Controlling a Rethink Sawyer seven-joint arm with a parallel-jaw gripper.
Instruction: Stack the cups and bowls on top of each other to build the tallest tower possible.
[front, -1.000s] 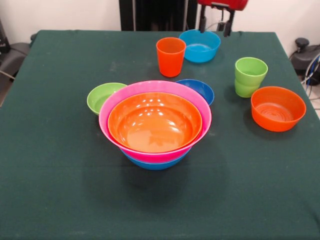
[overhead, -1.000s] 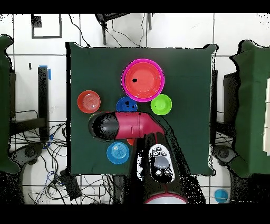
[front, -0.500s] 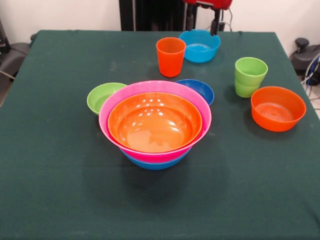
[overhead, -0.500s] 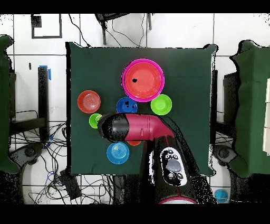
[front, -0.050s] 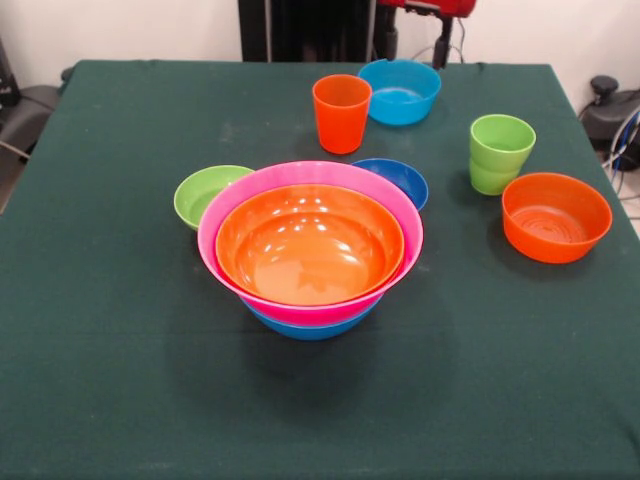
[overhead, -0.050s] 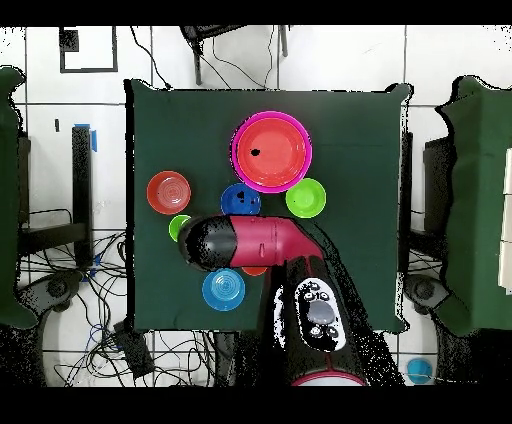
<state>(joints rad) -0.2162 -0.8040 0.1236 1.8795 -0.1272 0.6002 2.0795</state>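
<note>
While three large bowls sit nested as the tower (front, -0.050s: 310, 255), cups and small bowls remain scattered on the worktop (front, -0.050s: 120, 380); gripper (front, -0.050s: 418, 8) state unclear

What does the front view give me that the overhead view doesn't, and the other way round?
Front view only: the tower's layers, large orange bowl inside pink over a blue bowl underneath; the orange cup in full; the lime green cups nested together. Overhead view only: the red and black arm stretched across the table, hiding most of the orange cup and part of the green cups. Both show the small orange bowl, light blue bowl, dark blue bowl and lime green bowl.
</note>
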